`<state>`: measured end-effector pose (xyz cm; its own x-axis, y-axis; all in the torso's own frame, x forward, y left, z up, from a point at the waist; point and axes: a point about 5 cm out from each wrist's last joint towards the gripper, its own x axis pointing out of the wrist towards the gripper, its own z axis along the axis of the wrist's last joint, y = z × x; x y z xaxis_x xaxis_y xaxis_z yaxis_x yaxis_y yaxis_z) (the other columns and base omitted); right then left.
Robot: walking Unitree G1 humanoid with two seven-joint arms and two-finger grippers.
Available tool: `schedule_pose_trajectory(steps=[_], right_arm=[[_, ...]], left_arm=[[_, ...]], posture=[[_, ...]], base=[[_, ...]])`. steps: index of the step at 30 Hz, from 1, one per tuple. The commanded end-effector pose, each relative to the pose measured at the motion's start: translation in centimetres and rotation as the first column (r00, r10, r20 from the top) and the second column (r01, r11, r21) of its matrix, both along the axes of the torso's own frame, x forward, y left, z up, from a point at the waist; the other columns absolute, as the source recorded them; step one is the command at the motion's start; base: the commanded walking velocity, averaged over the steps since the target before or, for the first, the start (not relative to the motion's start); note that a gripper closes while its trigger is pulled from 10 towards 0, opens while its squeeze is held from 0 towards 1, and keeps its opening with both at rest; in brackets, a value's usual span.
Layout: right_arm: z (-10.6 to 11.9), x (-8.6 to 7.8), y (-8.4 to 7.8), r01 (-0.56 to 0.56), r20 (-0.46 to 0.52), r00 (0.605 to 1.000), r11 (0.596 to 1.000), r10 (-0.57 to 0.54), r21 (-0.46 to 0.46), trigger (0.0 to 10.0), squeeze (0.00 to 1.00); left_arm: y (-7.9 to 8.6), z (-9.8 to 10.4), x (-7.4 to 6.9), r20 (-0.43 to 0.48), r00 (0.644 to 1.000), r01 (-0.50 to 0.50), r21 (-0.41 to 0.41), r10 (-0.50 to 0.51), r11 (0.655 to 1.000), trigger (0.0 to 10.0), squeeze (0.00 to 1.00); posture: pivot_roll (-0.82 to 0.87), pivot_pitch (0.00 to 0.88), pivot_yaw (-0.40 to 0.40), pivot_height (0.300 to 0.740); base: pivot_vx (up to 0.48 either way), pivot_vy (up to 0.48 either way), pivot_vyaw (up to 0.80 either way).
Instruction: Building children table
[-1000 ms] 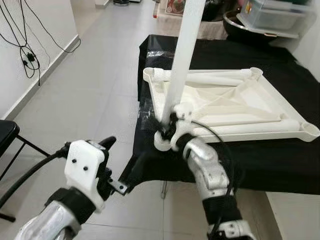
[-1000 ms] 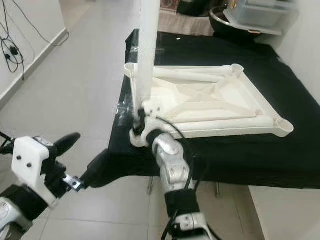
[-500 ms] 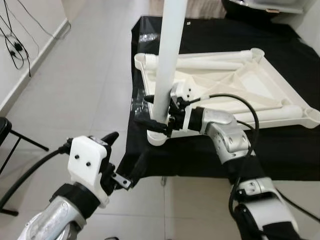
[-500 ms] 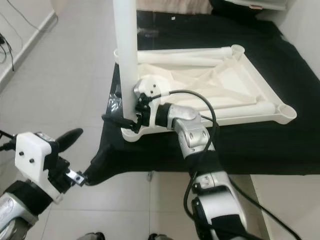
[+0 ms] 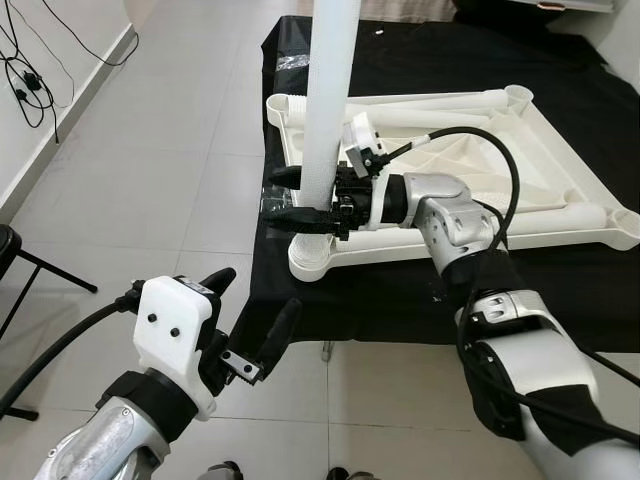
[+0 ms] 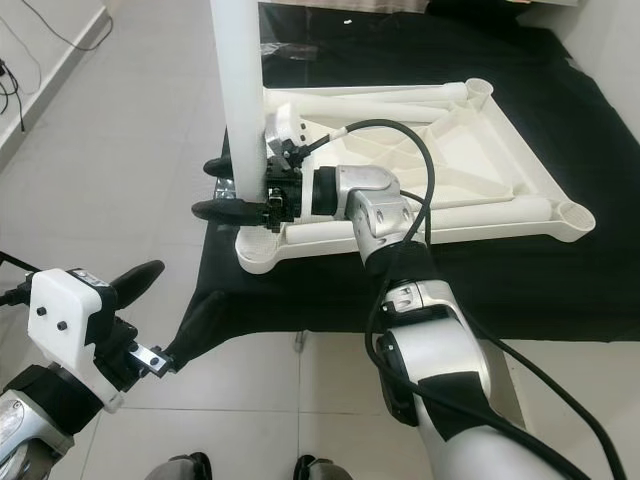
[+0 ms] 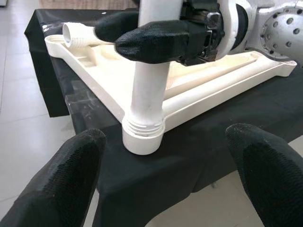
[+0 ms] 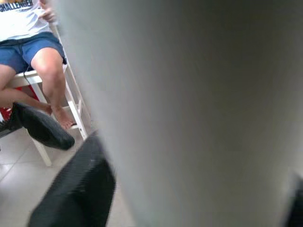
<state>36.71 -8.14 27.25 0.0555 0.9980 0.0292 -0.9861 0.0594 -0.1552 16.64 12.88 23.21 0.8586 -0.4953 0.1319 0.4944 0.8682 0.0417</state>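
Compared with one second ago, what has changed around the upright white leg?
The right gripper has climbed from the leg's base near the corner socket to higher up the leg, its fingers on either side of it; whether they press it is unclear. The right arm now reaches in more sideways. The leg remains upright in the socket, the tabletop lies upside down as before, and the left gripper stays open, apart.

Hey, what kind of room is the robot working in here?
Probably a room in a home: pale tiled floor, cables along a white wall, a person seated on a white chair, and an upturned white plastic table on a black cloth.
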Motion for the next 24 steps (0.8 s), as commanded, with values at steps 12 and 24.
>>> schedule_pose_trajectory(steps=[12, 24], right_arm=[[-5.6, -0.2, -3.9, 0.571, -0.170, 0.817, 0.815, -0.551, 0.101, 0.0, 0.00], [-8.4, -4.6, -1.7, 0.934, -0.085, 0.356, 0.356, -0.931, 0.017, 0.0, 0.00]], left_arm=[[-0.2, -0.2, -0.2, -0.015, 1.000, 0.018, 0.004, -0.018, 1.000, 10.0, 0.00], [-0.3, 0.0, -0.1, -0.011, 1.000, 0.028, 0.003, -0.028, 1.000, 10.0, 0.00]], posture=[[0.27, 0.227, -0.092, 0.740], [0.24, 0.207, -0.076, 0.740]], base=[[0.000, 0.000, 0.00], [0.000, 0.000, 0.00]])
